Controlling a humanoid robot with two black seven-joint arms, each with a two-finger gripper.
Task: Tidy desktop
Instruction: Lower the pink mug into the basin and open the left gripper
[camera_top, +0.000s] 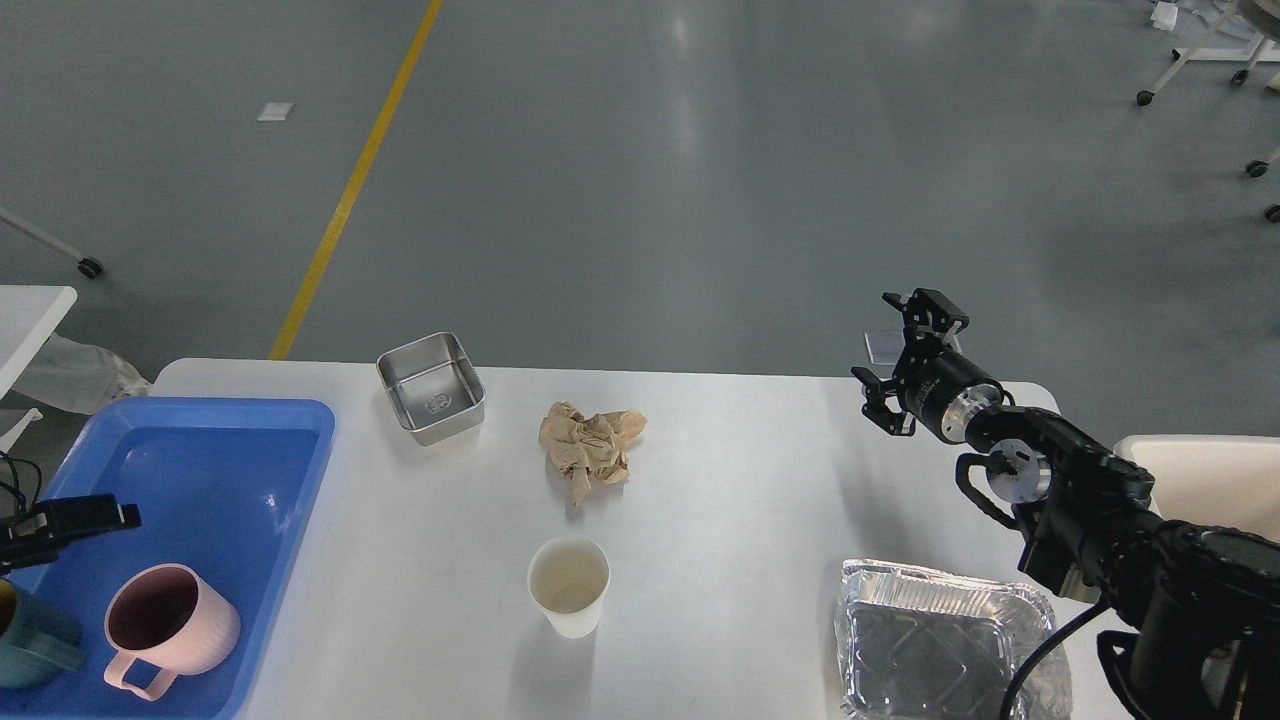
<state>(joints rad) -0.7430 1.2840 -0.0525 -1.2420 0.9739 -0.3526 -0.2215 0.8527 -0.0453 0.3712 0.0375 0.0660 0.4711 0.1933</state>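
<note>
1. Reaching out above the far right corner of the desktop (740, 500), the right gripper (905, 355) has its jaws spread wide apart, holding and touching nothing.
2. At the left edge, the left gripper (85, 518) hangs over the blue tray (300, 470), clear of the pink mug (165, 625); whether its jaws are apart or together I cannot tell.
3. The desktop fills the lower part of the view, its long axis running left to right.
4. On it lie a steel container (432, 388) near the far edge, crumpled brown paper (590, 450) at the middle, a white paper cup (568, 586) upright nearer, and a foil tray (940, 640) at the near right.
5. A teal cup (25, 640) stands just beside the pink mug in the tray.
</note>
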